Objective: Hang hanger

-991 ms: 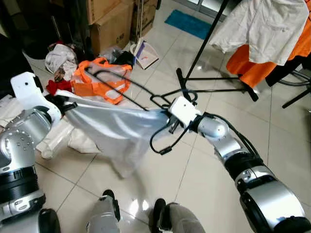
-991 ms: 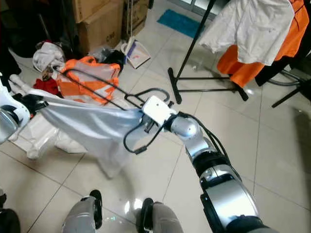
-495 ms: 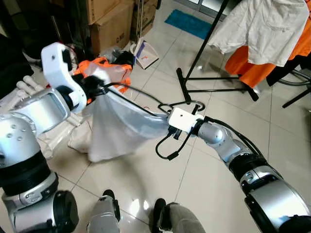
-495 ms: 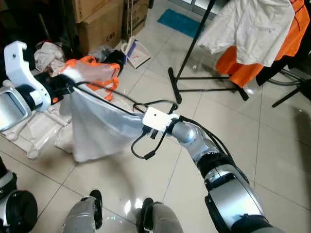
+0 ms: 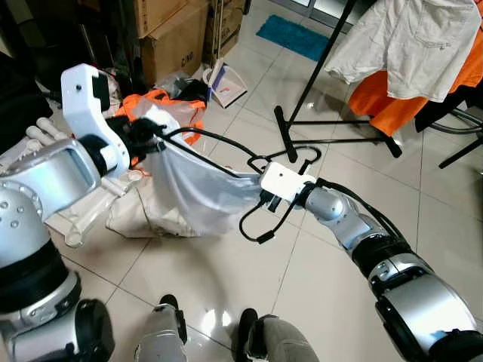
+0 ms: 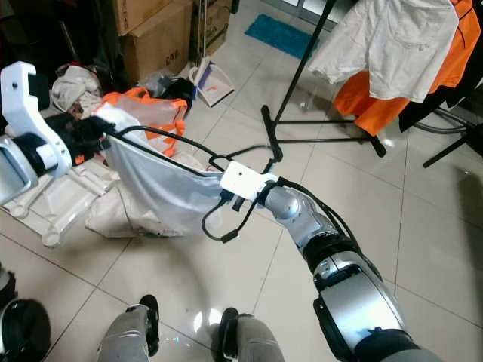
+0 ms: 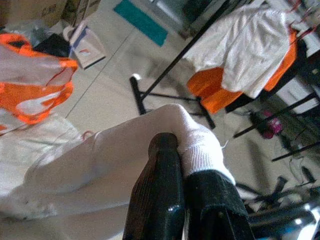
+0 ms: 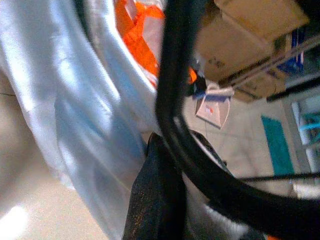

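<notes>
Black wire hanger [image 5: 226,145] with pale white cloth garment [image 5: 192,192] held aloft between both grippers.
Right gripper [image 5: 260,185] clamped near hook; left gripper [image 5: 155,136] pinched shut on garment's far corner. Beyond, black metal clothes rack [image 5: 332,117] carrying white shirt.

The right claw [image 5: 260,197] is partly hidden behind its white wrist housing, but its fingers can be seen closed on the hanger. The hanger [image 5: 226,147] is partly covered by the garment draped over it. At the upper right, the clothes rack [image 5: 332,83] and its hung clothes [image 5: 411,41] are cut off by the frame edge.
</notes>
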Controlling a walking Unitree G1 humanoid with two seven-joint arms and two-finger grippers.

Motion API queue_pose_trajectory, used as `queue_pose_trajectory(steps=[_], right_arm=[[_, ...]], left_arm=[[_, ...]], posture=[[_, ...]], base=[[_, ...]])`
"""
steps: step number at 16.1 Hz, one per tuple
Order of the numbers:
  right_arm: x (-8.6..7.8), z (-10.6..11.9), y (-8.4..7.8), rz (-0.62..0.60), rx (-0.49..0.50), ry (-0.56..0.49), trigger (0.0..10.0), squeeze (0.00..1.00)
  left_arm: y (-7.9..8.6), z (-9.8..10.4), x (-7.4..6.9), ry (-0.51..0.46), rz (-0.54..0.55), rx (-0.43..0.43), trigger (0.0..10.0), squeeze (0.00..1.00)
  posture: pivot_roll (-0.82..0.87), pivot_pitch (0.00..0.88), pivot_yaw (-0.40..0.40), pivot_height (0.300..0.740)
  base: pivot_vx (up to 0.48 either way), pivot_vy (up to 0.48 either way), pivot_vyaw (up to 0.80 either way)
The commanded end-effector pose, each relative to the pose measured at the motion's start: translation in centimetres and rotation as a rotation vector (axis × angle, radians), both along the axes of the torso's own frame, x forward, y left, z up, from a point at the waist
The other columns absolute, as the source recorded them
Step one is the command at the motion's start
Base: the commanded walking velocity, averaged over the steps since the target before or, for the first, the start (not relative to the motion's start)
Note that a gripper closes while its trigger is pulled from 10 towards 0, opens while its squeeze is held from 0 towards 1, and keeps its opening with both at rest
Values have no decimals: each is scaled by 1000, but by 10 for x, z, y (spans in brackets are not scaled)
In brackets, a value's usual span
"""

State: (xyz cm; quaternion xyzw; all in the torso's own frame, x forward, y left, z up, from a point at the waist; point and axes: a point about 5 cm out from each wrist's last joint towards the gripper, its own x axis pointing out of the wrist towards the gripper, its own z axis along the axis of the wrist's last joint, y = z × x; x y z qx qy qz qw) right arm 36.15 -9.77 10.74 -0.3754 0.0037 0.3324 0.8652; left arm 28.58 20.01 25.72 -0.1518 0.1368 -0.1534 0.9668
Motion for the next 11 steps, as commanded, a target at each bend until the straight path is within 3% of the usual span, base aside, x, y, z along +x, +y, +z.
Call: queue_pose_trajectory(steps=[1,2,6,11], right_arm=[[3,-3,-13,-70,24,37,0,0],[3,-2,-13,-78,39,41,0,0],[4,-1,-17,-97,35,16,0,0],[0,-4,-13,-31,-84,-57,0,0]], left_arm=[[4,-7,1,21,29,36,10000,0],[10,-13,3,42,62,32,10000,0],[66,-53,14,142,411,147,10000,0],[64,-63,15,175,401,122,10000,0]], posture=[[91,215,-203,740],[85,218,-202,740],[74,221,-195,740],[73,224,-193,740]], base=[[0,0,0],[0,0,0],[0,0,0],[0,0,0]])
